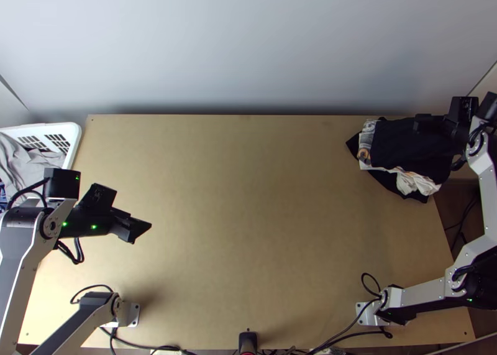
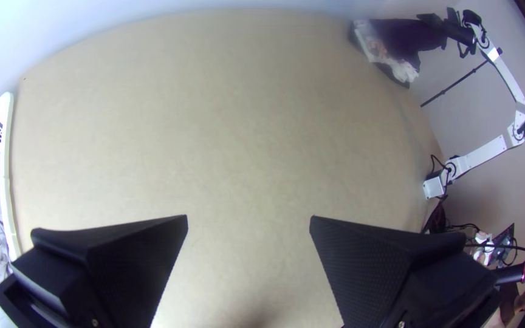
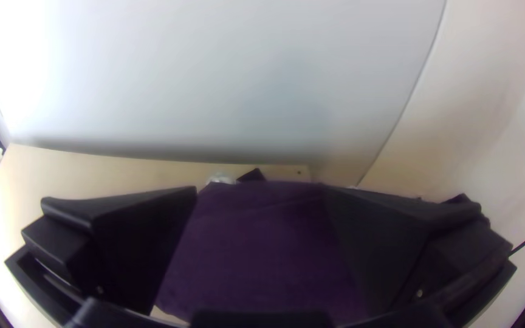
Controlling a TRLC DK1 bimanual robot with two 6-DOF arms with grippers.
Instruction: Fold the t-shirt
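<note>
Dark cloth with a pale printed part lies bunched in a pile at the table's far right corner. My right gripper is over the pile's right part in the top view. In the right wrist view the right gripper stands open, with dark cloth between and below its fingers; I cannot tell whether they touch it. My left gripper hangs over the table's left side, far from the pile. The left wrist view has the left gripper wide open over bare wood.
A white basket holding grey and dark cloth stands at the table's left edge. Bare wooden table stretches between the arms. A pale wall rises behind it. Black cables run along the near edge.
</note>
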